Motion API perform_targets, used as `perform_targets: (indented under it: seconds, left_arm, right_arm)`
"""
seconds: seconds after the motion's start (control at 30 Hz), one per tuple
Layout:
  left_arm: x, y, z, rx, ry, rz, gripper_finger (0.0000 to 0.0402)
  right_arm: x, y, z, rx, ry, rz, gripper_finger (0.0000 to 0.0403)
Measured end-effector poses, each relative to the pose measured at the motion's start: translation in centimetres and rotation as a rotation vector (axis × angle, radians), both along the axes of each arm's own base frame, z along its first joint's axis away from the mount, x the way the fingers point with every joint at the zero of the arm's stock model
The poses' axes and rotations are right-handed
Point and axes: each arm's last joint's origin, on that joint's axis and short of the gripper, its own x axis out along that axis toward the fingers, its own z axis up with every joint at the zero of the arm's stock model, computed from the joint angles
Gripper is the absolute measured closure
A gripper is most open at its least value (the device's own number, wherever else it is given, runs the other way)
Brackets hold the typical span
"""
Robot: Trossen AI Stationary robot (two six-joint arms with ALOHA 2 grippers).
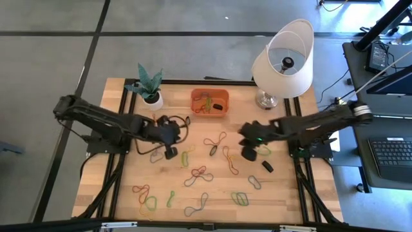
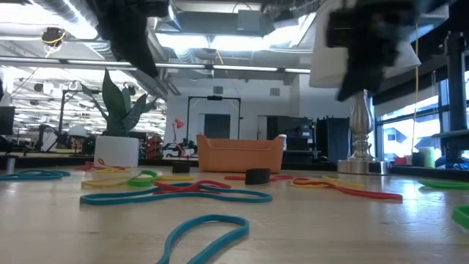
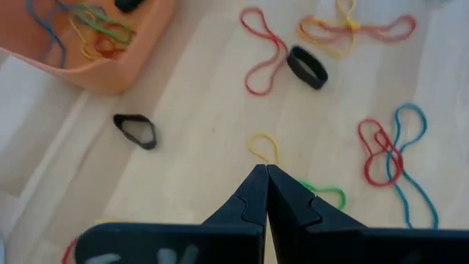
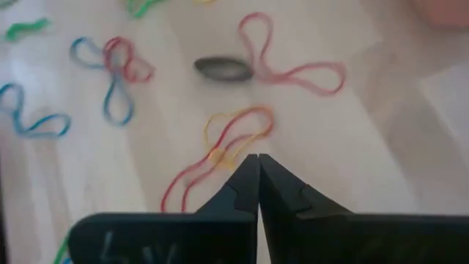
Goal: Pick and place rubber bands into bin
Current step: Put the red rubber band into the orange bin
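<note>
Rubber bands (image 1: 198,174) lie scattered over the table (image 1: 116,187), and a few sit in the bin (image 1: 210,102) at the far edge. A yellow band (image 3: 264,147) lies just ahead of my left tool (image 3: 265,176), which is clenched on nothing. A red-and-yellow band (image 4: 227,143) lies just ahead of my right tool (image 4: 258,163), also clenched and empty. Both tools hover mid-table, near the bin.

Orange bin (image 1: 210,102); red, blue, black rubber bands (image 3: 386,150).
</note>
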Motion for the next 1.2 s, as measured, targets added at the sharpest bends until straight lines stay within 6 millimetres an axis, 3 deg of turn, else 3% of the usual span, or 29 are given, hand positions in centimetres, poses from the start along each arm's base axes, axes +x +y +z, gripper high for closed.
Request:
perform_targets:
  seconds: [0.23, 0.5, 0.87, 1.2]
  left_arm:
    - [3.4, -3.4, 0.1, -0.07, 0.101, 0.038, 0.04]
    - [4.8, -9.1, -0.5, -0.179, 0.196, 0.162, 0.04]
    - [2.8, -15.1, -2.3, -0.338, 0.288, 0.299, 0.04]
    - [-0.5, -18.1, -3.6, -0.398, 0.482, 0.457, 0.04]
  right_arm:
    - [-3.9, 1.0, -2.1, 0.023, -0.052, 0.07, 0.0394]
    - [-4.5, 1.0, -2.5, -0.017, -0.064, 0.127, 0.0394]
    - [-4.5, 1.0, -2.6, -0.128, -0.069, 0.261, 0.0394]
    - [-4.5, 0.9, -2.6, -0.156, -0.071, 0.237, 0.0394]
